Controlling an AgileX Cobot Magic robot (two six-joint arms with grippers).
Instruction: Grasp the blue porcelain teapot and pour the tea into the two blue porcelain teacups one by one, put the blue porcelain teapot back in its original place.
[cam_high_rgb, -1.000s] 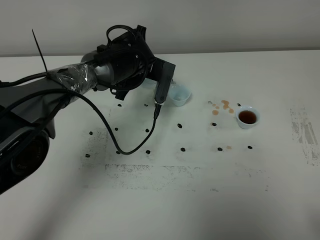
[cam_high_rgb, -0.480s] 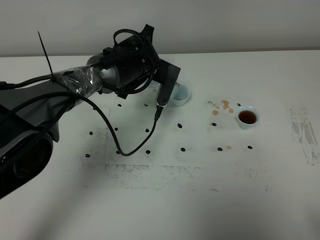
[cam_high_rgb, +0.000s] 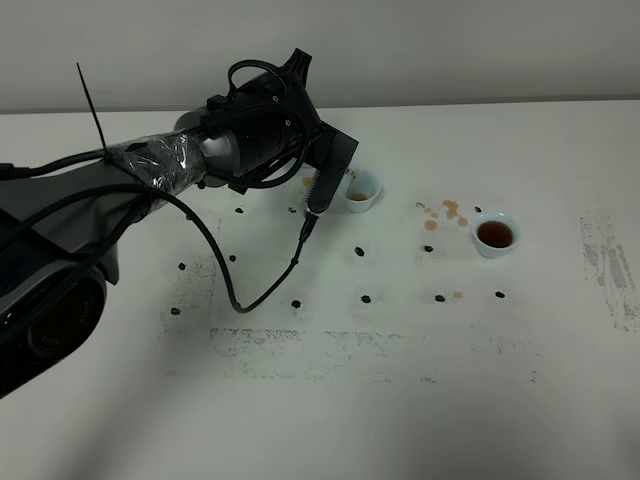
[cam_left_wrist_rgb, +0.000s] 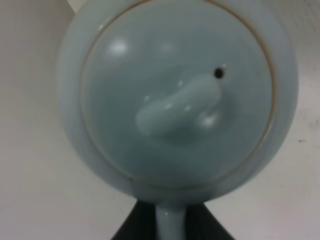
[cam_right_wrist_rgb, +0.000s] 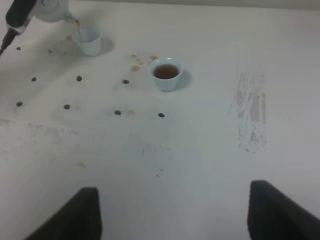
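Left wrist view: the blue porcelain teapot fills the frame, knobbed lid on, its handle pinched between the left gripper's closed jaws. From the high camera the pot is hidden behind the left arm, at the far left-centre of the table, tipped over the left teacup. A thin brown stream falls from the spout into that cup, which holds a little tea. The right teacup, well apart to the right, is full of dark tea. Brown drips spot the table between the cups. The right gripper hangs near, its dark fingers spread wide, holding nothing.
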